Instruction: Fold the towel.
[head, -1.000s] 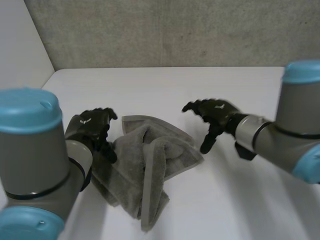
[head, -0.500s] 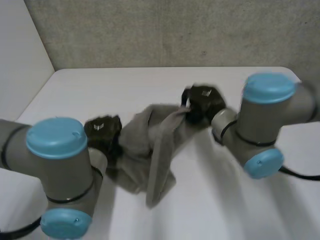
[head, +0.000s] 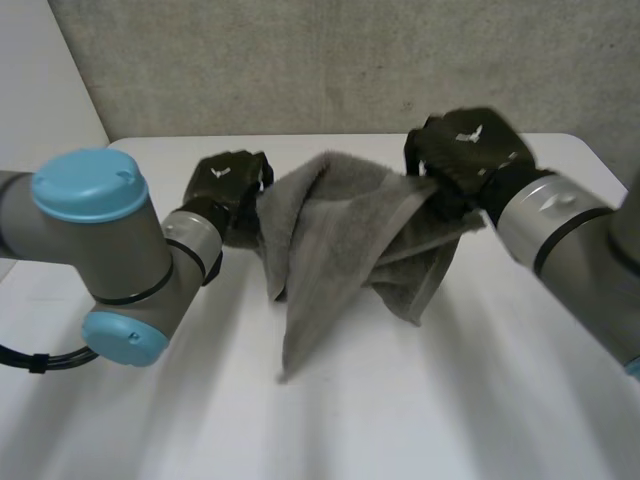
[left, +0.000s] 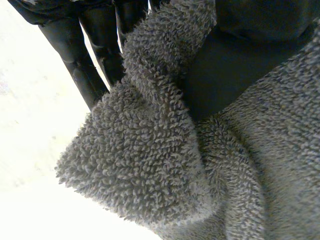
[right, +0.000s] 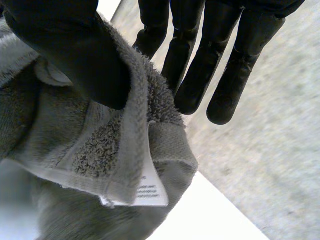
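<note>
A grey terry towel (head: 335, 235) hangs bunched in the air between my two hands, above the white table (head: 470, 400). One long fold droops down to the tabletop. My left hand (head: 228, 185) grips the towel's left edge; in the left wrist view its fingers (left: 92, 60) and thumb pinch the pile of the towel (left: 150, 165). My right hand (head: 465, 150) holds the right end; in the right wrist view its thumb presses a hemmed corner of the towel (right: 95, 150), with a white care label (right: 150, 192), against the fingers (right: 195, 70).
A grey concrete wall (head: 330, 60) rises behind the table's far edge. A pale panel (head: 40, 90) stands at the far left. Both grey arms reach in over the table from the sides.
Both hands have closed on the towel and lifted it off the table. It lay crumpled on the table a second ago; now it hangs stretched between them, farther from me.
</note>
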